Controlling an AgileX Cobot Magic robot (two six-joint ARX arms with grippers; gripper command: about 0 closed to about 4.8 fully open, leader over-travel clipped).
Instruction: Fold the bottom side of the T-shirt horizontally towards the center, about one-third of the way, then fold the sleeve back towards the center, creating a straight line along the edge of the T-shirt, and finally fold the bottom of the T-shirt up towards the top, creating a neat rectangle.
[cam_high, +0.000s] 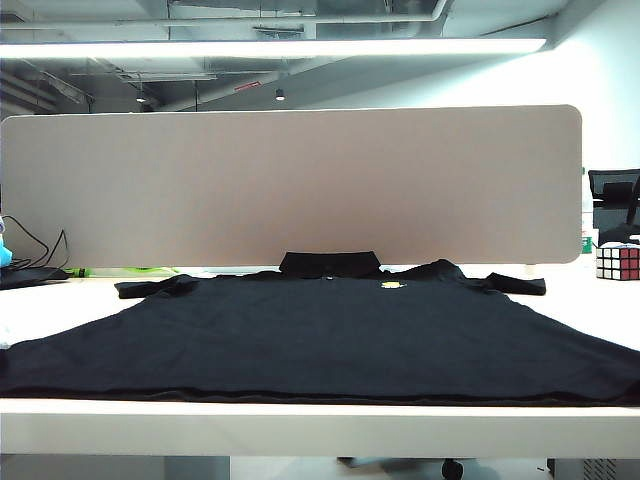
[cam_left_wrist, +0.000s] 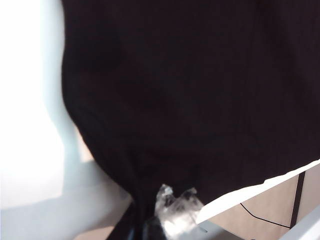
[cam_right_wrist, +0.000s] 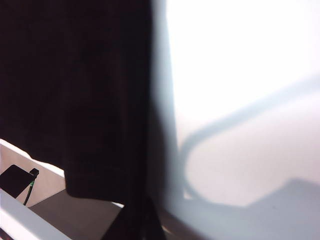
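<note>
One T-shirt (cam_high: 320, 330); left gripper (cam_left_wrist: 150, 227), right gripper (cam_right_wrist: 137, 225) seemingly closed.

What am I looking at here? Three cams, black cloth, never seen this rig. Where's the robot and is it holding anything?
It is a two-armed table robot. The wide picture comes from a fixed camera facing the white table; neither arm shows there. A black T-shirt lies spread flat, collar at the far end, the bottom of the T-shirt along the near table edge. A Rubik's cube sits far right. The other two pictures come from wrist cameras. The left gripper and right gripper are dark and barely visible, each shut at the shirt's near edge; both are pinching the cloth.
</note>
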